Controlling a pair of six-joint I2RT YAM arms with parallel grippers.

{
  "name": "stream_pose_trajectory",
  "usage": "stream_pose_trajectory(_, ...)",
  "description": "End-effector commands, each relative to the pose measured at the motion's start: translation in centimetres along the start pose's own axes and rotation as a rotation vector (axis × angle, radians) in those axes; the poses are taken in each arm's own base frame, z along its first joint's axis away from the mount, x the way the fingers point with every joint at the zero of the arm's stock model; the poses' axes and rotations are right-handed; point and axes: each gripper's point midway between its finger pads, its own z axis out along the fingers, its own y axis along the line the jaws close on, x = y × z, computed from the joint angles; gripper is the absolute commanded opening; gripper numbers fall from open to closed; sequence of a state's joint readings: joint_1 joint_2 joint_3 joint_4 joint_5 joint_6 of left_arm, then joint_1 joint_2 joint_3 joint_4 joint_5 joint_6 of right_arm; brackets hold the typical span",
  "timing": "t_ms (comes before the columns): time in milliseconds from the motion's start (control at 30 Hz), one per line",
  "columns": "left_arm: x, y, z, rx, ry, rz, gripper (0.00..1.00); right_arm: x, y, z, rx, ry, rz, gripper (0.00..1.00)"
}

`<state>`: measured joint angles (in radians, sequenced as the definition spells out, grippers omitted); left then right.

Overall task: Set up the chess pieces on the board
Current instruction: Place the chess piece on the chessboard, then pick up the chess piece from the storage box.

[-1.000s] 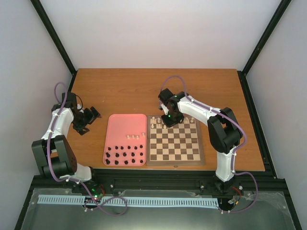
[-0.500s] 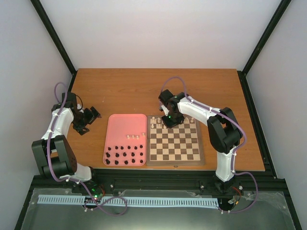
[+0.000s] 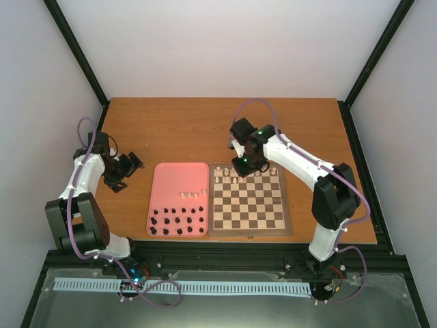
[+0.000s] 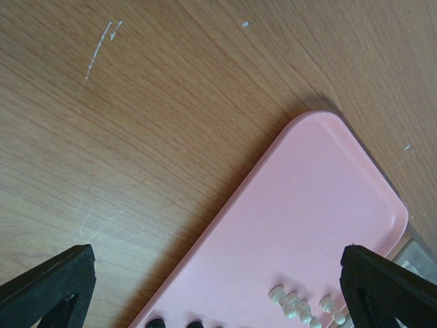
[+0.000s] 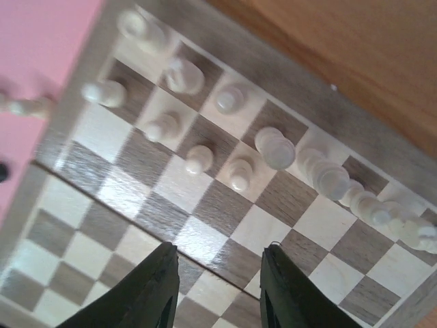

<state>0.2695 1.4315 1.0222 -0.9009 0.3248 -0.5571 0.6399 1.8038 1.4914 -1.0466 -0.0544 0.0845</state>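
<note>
Though scratched, wooden table (image 4: 150,123) between pale walls (image 3: 225,48); left gripper (image 4: 218,294) spread, right gripper (image 5: 217,280) parted.

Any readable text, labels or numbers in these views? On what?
None in any view.
The board has no letters or numbers on its border.
The tray is plain pink.
</note>
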Motion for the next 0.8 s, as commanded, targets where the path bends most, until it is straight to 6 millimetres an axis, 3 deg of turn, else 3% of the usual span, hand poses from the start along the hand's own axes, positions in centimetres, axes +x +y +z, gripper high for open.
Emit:
stream_pose_trajectory(0, -0.9, -0.7, -0.5, 0.018, -0.024, 0.018, 1.0, -1.7, 2.8, -4.0, -0.058, -0.082, -0.04, 0.36)
stream_pose_trajectory(200, -0.9, -0.6, -0.4, 0.017, -0.022, 0.017, 1.0, -5.5, 9.8, -4.0, -0.123, -0.107, -0.209, 0.37)
stream_pose_trajectory(400, -0.9, -0.7, -0.7, 0.014, -0.027, 0.018, 1.0, -8.0, 16.8, -0.8, -0.231, -0.085, -0.349, 0.41)
stream_pose_trajectory(600, -0.6, -0.7, -0.7, 0.023, -0.025, 0.019, 1.0, -8.9, 20.9, 2.2, -0.284, -0.078, -0.442, 0.41)
stream_pose_trajectory(767, -0.5, -0.6, -0.7, 0.021, -0.027, 0.021, 1.0, -8.0, 23.0, 4.5, -0.331, -0.037, -0.468, 0.41)
